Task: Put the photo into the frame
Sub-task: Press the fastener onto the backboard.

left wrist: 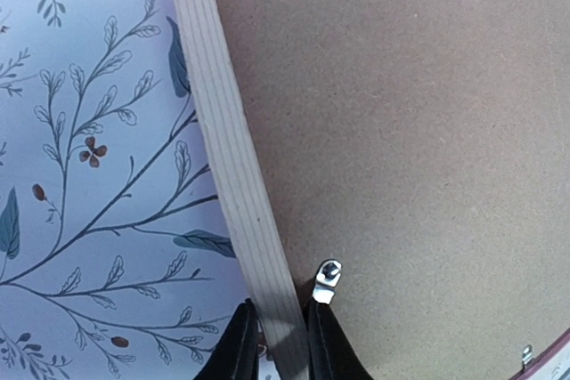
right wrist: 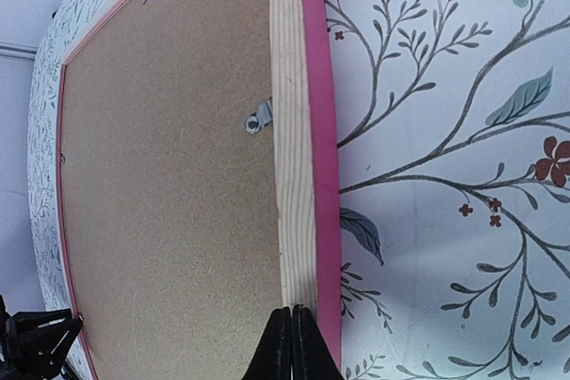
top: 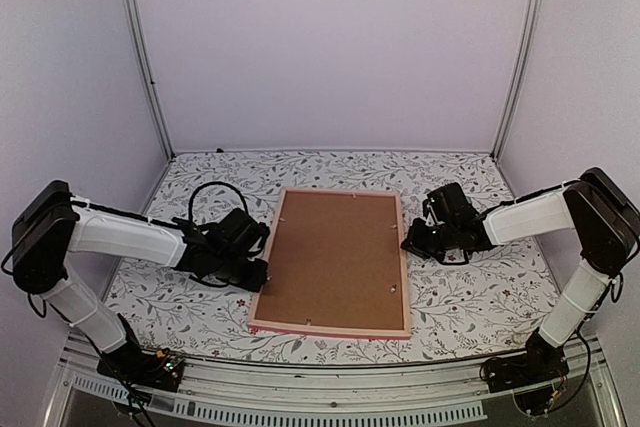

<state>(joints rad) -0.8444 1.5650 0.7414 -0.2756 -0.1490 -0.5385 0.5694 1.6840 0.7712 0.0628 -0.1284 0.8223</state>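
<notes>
The pink frame (top: pixel 330 328) lies face down on the flowered table, filled by a brown backing board (top: pixel 335 257). The photo is hidden. My left gripper (top: pixel 258 272) sits at the frame's left side. In the left wrist view its fingers (left wrist: pixel 278 344) straddle the pale wooden rail (left wrist: pixel 227 149), pressed against both sides, beside a small metal clip (left wrist: pixel 327 280). My right gripper (top: pixel 408 244) is at the frame's right side. The right wrist view shows it (right wrist: pixel 291 344) shut, tips together on the wooden rail (right wrist: pixel 292 175) with nothing between them.
The flowered cloth (top: pixel 470 297) covers the table around the frame. A black cable (top: pixel 205 197) loops behind the left arm. Another metal clip (right wrist: pixel 259 118) holds the board on the right side. Light walls and metal posts close in the back and sides.
</notes>
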